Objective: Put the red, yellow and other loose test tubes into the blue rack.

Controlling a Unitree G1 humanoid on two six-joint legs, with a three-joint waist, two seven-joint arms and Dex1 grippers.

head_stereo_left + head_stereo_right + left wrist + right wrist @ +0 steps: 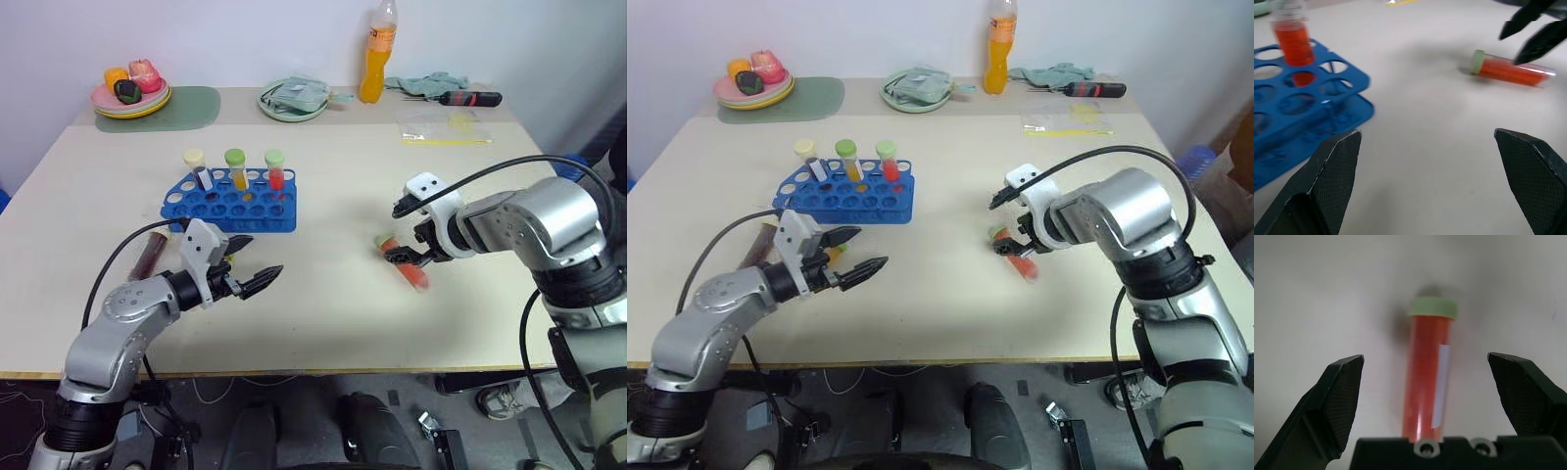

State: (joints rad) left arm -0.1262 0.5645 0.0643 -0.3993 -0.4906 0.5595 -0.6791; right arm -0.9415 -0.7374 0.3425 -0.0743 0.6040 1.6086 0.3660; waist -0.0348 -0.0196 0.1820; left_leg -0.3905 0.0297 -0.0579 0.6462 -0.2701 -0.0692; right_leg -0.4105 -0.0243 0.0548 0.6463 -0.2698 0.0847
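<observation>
Right wrist view: open fingers (pixel 1347 396) astride red tube (pixel 1426 377).

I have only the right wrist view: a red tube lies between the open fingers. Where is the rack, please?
Observer: The rack stands to the robot's left of the red tube, apart from it.
Operator: Is the rack empty?
Observer: No, three capped tubes stand in its far row.
Operator: Is any other tube loose?
Observer: Yes, a dark tube lies by the rack's left end, near the open left gripper.
</observation>
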